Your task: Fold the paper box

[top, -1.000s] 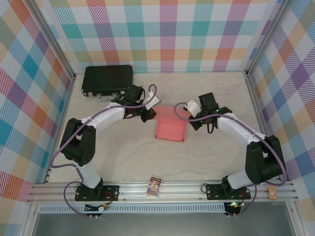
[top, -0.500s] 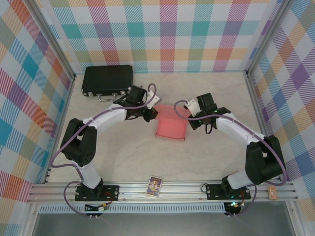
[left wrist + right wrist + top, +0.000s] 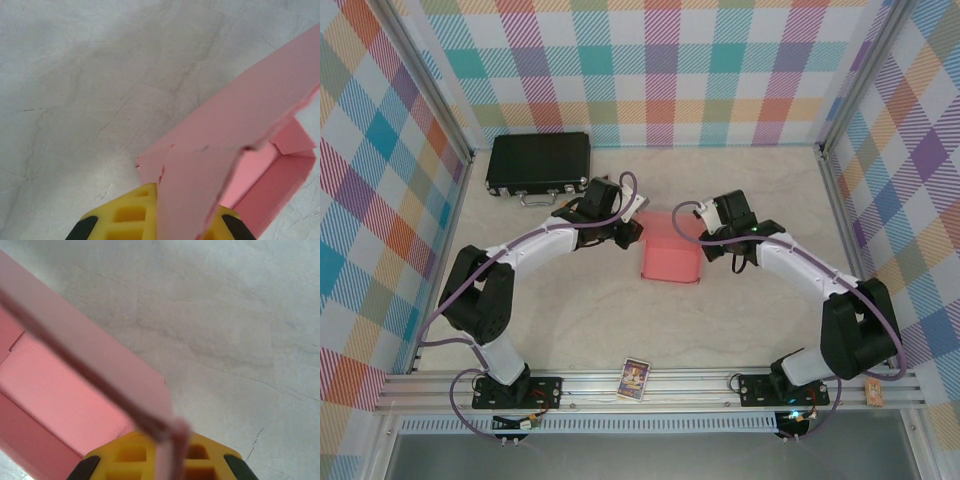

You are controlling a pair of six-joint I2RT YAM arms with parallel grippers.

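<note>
The salmon-pink paper box (image 3: pixel 670 260) sits partly formed in the middle of the table, its hollow open upward. My left gripper (image 3: pixel 632 232) is shut on a flap at the box's upper left corner. Close up, that flap (image 3: pixel 200 185) runs between the yellow fingers (image 3: pixel 127 215), and the box's inner walls (image 3: pixel 272 192) show to the right. My right gripper (image 3: pixel 704 238) is shut on a flap at the upper right corner. In the right wrist view the thin card edge (image 3: pixel 165 430) passes between the yellow fingers (image 3: pixel 200 457), with the box floor (image 3: pixel 55 395) on the left.
A black hard case (image 3: pixel 538 161) with latches lies at the back left by the wall. A small printed card (image 3: pixel 635 378) rests on the aluminium rail at the near edge. Plaid walls enclose the table on three sides.
Both grippers have moved slightly toward the back wall, drawing the box a little that way with them. Their grips on the flaps have not changed.
</note>
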